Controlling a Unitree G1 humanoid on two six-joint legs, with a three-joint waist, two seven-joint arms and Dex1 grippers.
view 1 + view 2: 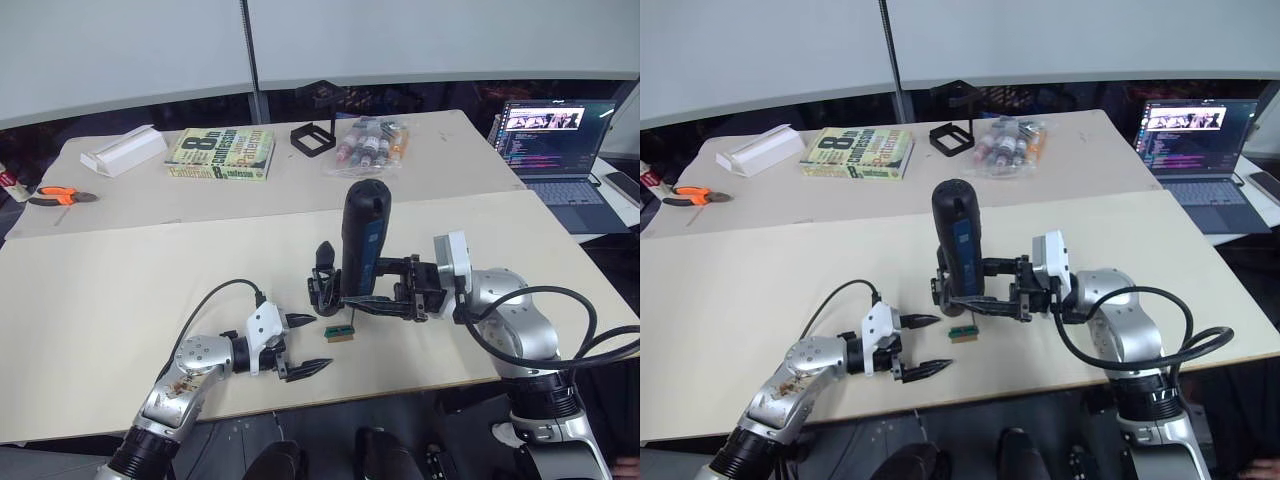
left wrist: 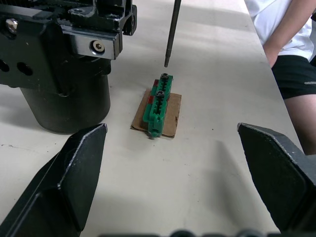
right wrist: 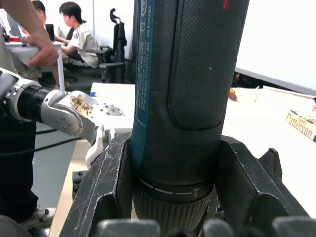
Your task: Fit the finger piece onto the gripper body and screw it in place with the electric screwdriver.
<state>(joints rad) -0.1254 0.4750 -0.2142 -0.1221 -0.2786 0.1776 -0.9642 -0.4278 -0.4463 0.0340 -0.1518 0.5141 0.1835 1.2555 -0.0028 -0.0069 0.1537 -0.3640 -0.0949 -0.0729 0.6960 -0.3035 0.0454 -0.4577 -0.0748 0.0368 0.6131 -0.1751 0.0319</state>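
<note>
From the head camera, the right end effector (image 1: 352,297) is clamped around the electric screwdriver (image 1: 362,240), which stands upright near the middle of the pale counter (image 1: 120,290), blue strip facing me. The gripper body (image 1: 322,283) sits just at nine o'clock of the screwdriver, touching or nearly so; I cannot tell which. A small green-and-tan block (image 1: 339,332) lies at about six o'clock of the screwdriver. The left end effector (image 1: 305,346) hovers low over the counter at about eight o'clock of the block, its two black claws spread wide with nothing between them. Toward twelve o'clock lie a book (image 1: 221,154) with a big "8" and the name "Patterson", a black square frame (image 1: 313,136), a clear bag of small bottles (image 1: 371,142) and a white box (image 1: 123,150); orange pliers (image 1: 62,196) lie at ten o'clock and an open laptop (image 1: 553,143) at two o'clock, its screen text too small to read. In the left wrist view the wide claws frame the green block on its tan card, the thin metal bit (image 2: 172,30) hangs just above its far end, and a seated person (image 2: 286,54) is cut off at the edge. In the right wrist view the fingers (image 3: 106,185) grip the screwdriver's collar; the strip carries fine print, unreadable, and people sit in the room behind.
</note>
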